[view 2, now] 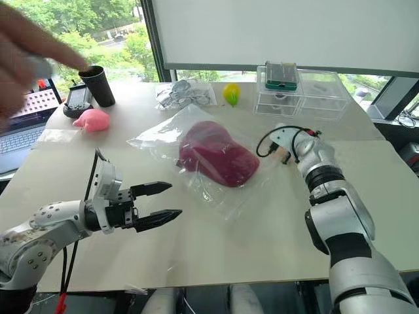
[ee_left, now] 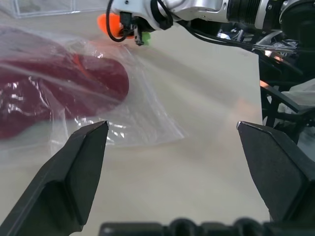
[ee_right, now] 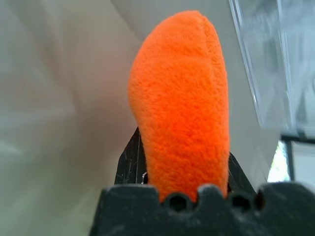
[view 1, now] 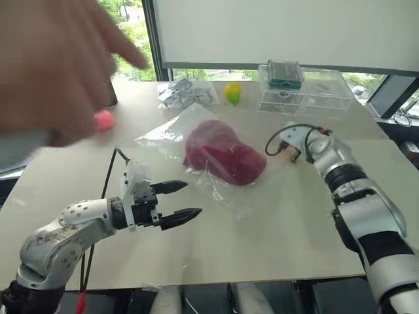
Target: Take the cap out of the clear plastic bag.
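The dark red cap [view 1: 222,156] lies inside the clear plastic bag [view 1: 163,134], flat on the middle of the white table [view 1: 262,242]. My left gripper [view 1: 194,199] hovers open near the table's front left, pointing toward the bag's near edge with nothing between its fingers [ee_left: 78,177]. Its wrist view looks across the cap [ee_left: 59,88] under crinkled plastic. My right gripper [view 1: 290,152] is to the right of the bag, apart from it, shut on a fuzzy orange plush toy [ee_right: 182,98], which also shows as an orange patch [ee_left: 110,22].
Clear plastic drawers [view 1: 308,98] with a green item [view 1: 285,73] on top stand at the back right. A yellow-green toy [view 1: 232,93] and a smaller clear bag [view 1: 186,93] lie behind the cap. A pink plush [view 2: 91,120], a black cup [view 2: 99,85] and a person's hand [view 1: 59,65] are at the far left.
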Motion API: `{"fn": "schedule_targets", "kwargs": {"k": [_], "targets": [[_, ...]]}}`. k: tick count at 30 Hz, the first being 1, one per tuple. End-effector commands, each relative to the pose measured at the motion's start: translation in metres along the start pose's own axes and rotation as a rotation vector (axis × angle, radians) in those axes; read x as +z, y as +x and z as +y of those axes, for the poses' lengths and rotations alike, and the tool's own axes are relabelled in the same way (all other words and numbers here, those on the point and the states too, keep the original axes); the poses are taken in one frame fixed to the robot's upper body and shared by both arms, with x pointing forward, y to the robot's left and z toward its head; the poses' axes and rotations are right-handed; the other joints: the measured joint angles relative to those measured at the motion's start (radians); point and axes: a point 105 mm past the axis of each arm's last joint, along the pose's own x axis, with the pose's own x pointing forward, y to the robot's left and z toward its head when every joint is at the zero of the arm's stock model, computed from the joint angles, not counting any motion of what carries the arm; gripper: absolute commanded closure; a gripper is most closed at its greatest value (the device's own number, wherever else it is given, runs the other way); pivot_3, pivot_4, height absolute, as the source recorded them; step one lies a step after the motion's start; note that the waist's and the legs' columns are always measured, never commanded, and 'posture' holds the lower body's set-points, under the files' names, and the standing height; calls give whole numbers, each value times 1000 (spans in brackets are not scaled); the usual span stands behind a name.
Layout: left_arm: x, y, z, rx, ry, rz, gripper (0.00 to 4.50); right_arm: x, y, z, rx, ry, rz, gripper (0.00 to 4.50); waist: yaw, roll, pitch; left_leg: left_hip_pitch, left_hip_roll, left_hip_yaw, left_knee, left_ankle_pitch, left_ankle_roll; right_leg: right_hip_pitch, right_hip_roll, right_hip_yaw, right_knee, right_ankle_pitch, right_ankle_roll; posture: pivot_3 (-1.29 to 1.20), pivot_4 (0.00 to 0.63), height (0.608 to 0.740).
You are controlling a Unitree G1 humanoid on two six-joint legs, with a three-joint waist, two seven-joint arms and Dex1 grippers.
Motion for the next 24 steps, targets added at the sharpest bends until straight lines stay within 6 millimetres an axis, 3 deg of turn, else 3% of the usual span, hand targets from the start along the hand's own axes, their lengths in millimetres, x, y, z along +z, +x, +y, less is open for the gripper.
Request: {"fn": "schedule_targets", "kwargs": {"k": [1,9,10,16,24], "targets": [[7,-3,-11,-7,29,-32,0,-12,-7,-45,-231,-20,21,2930,-2,0,0,0,0,0,0,0,0,0,0,0,0,0,0,0,150,740],[6,-2,-14,-4,18,-31,0,-4,-9,-51,-284,48,-33,205,-25,0,0,4,0,0,0,0,0,2,1,1,2,0,0,0,150,740],[6,-2,-14,-5,18,-30,0,-4,-9,-50,-281,50,-33,44,-25,0,0,4,0,0,0,0,0,3,1,1,2,0,0,0,150,740],[8,-1,-13,-19,18,-27,0,-5,-10,-53,-291,59,-37,44,-23,0,0,4,0,0,0,0,0,3,1,1,3,0,0,0,150,740],[7,0,-12,-33,15,-18,0,38,-21,-75,-291,203,-232,44,-27,0,0,4,0,0,0,0,0,2,1,1,3,0,0,0,150,740]]}}
